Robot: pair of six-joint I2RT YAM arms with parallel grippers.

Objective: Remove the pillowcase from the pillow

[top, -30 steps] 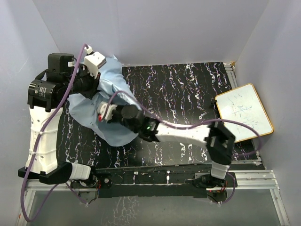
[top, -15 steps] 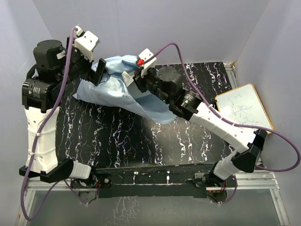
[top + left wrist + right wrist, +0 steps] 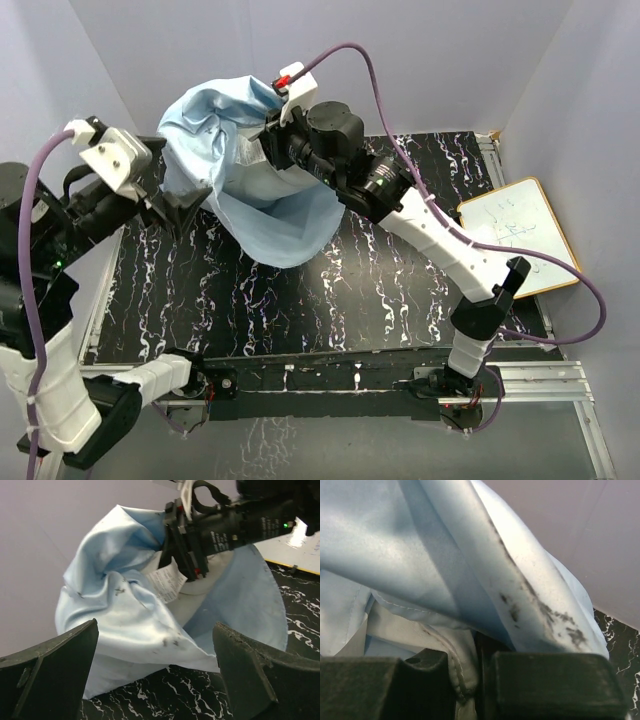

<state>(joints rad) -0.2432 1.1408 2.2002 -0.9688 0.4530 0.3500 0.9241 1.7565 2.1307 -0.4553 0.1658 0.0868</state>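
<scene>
The pale blue pillowcase point(image 3: 270, 215) hangs limp above the back left of the table, bunched at the top and sagging open below. In the left wrist view the off-white pillow point(image 3: 200, 587) and its white tag show inside the pillowcase point(image 3: 115, 610). My right gripper point(image 3: 270, 140) holds the bundle up from the right. Its fingers point(image 3: 482, 665) are shut on the pillow's seamed off-white edge point(image 3: 462, 675), with blue pillowcase point(image 3: 420, 545) folds draped over them. My left gripper point(image 3: 185, 208) stands open to the left of the cloth and touches nothing; its jaws point(image 3: 155, 670) are wide apart.
The black marbled table point(image 3: 400, 280) lies below the hanging cloth. A wood-framed whiteboard point(image 3: 518, 238) rests at the right edge. Pale walls close in at the back and on both sides, near the raised bundle.
My left gripper opened, let go of the pillowcase and drew back to the left. My right arm swung the bundle from low on the table up toward the back wall.
</scene>
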